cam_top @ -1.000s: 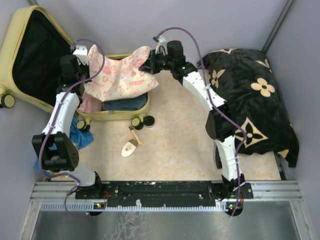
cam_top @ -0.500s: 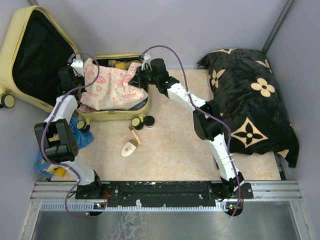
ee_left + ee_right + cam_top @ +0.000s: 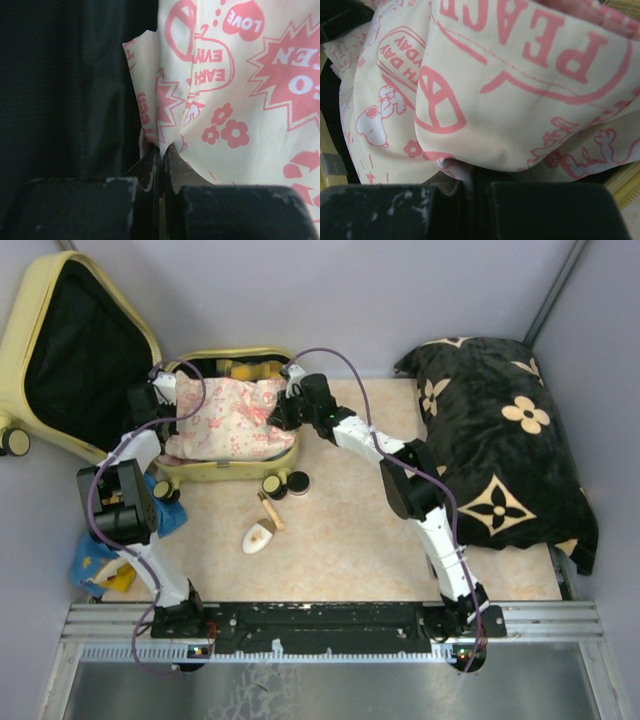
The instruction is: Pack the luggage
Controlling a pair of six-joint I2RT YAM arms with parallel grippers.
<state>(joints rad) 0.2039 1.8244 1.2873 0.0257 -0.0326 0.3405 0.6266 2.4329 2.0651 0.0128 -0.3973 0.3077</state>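
The pale yellow luggage (image 3: 226,472) lies open at the back left, its black-lined lid (image 3: 80,350) leaning against the wall. A cream cloth with pink print (image 3: 228,418) is spread inside the base. My left gripper (image 3: 160,402) is shut on the cloth's left edge, beside the black lining (image 3: 60,90); the left wrist view shows the jaws (image 3: 161,150) pinching a fold of the cloth (image 3: 240,100). My right gripper (image 3: 284,410) is shut on the right edge, where a fold of the cloth (image 3: 520,110) disappears between its jaws (image 3: 470,175).
A big black cloth with beige flowers (image 3: 500,450) covers the right side. A blue cloth (image 3: 165,512) and a yellow item (image 3: 120,580) lie by the left arm. A small white and wooden object (image 3: 260,536) rests on the floor near the suitcase wheels (image 3: 284,483).
Both grippers have carried the pink-printed cloth down. It was held up above the suitcase before and now lies inside the suitcase base.
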